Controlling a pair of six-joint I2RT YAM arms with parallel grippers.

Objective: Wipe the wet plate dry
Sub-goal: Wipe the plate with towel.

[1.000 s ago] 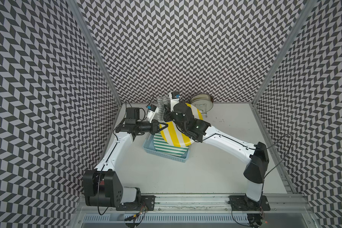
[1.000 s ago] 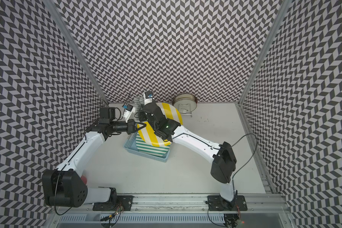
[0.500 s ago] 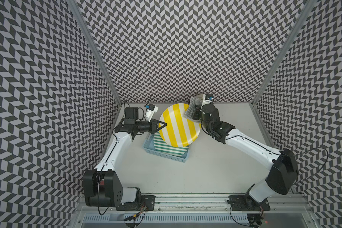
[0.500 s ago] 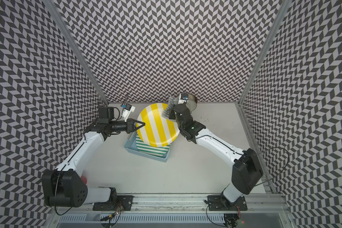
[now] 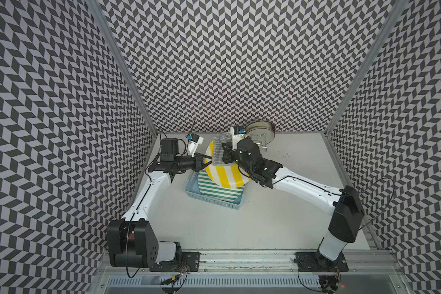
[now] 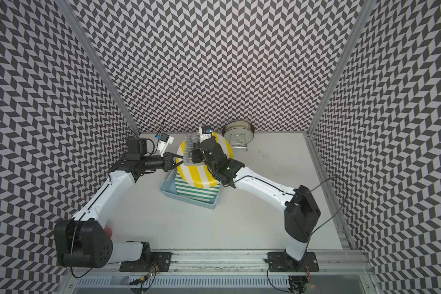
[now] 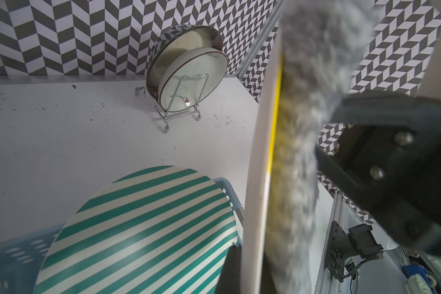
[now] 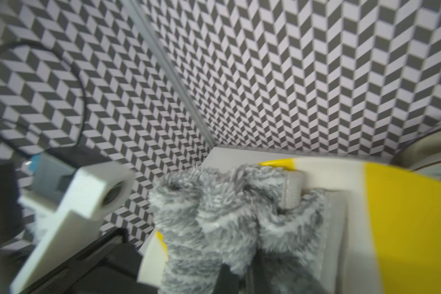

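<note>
**Yellow-and-white striped round plate (image 5: 227,175) gripped at its rim, cloth on its face**

Held up in both top views, tilted steeply above a pale blue perforated plastic basket (image 5: 214,201) and clear of the grey tabletop (image 5: 278,216). Clenched at the rim on the left arm's side by the left hand (image 5: 204,163), jaws pinching the edge from both faces. Shows nearly edge-on in the left wrist view, as a white rim with a thin yellow band beside it.

Covered across the upper part of the striped face by a fluffy grey cloth (image 5: 218,150), touching the surface. Grasped tight by the right hand (image 5: 224,152), bunched into thick folds in the right wrist view, yellow and white showing just beside the pile.

Lying flat in the basket below: a round plate with green and white stripes (image 5: 214,189), partly hidden under the raised one in both top views.

Standing at the back of the tabletop near the wall, well apart from the basket: a chrome wire rack (image 7: 166,127) with two pale round dishes (image 7: 194,76) upright in it.

Too blurred in the right wrist view to tell any wetness on the striped face.
</note>
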